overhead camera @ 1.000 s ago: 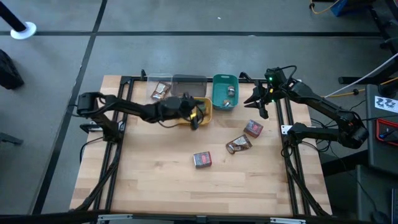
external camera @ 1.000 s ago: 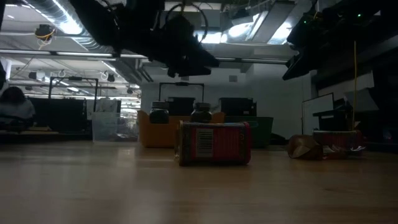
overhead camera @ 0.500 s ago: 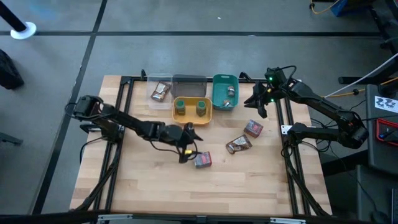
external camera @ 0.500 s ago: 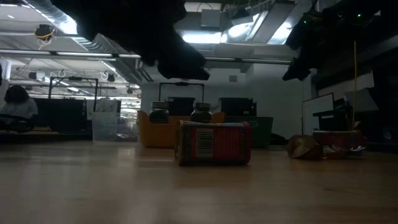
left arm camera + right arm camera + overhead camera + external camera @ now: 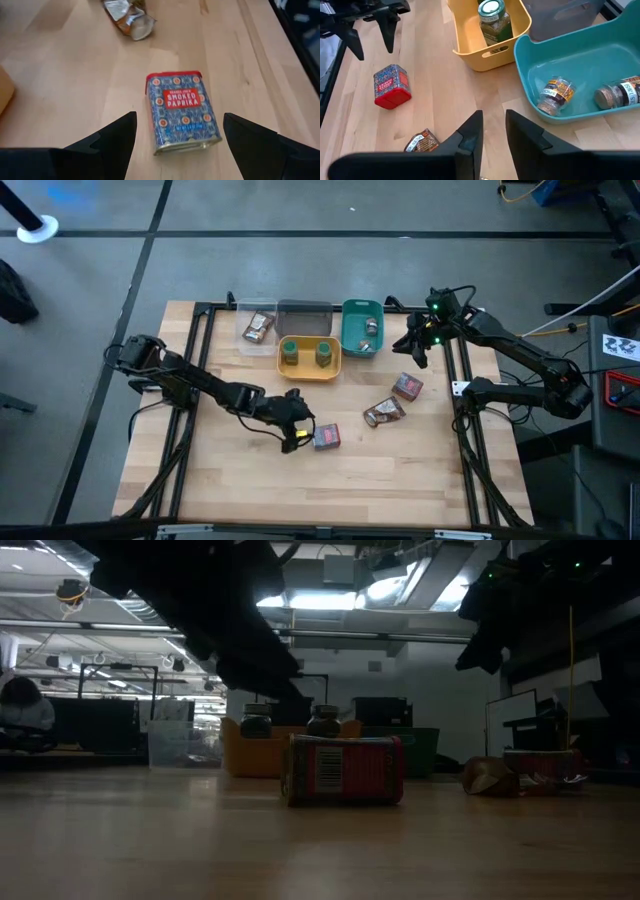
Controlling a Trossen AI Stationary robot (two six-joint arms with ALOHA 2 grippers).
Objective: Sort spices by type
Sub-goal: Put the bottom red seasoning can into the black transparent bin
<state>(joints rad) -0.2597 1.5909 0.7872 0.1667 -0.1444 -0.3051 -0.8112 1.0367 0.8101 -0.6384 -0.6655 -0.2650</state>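
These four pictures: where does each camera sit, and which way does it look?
High: overhead, looking down; both arms, table.
Low: table height, looking across; dark arms above.
Left wrist: on the left arm; open left gripper over the paprika tin.
Right wrist: right gripper, teal tray.
Shared: the paprika tin shows in all.

Two green-capped jars [image 5: 305, 353] stood upright side by side in the yellow tray [image 5: 308, 370] at the far middle of the table, while two small glass jars [image 5: 370, 333] lay on their sides in the teal tray [image 5: 350, 332] to its right and a brown packet [image 5: 258, 328] rested in the clear tray [image 5: 244, 318] at far left. On the bare wood, one red paprika box [image 5: 326, 437] lay flat near the middle. A second red box [image 5: 407, 387] and a crinkled brown packet [image 5: 383, 413] lay to its right, close together.
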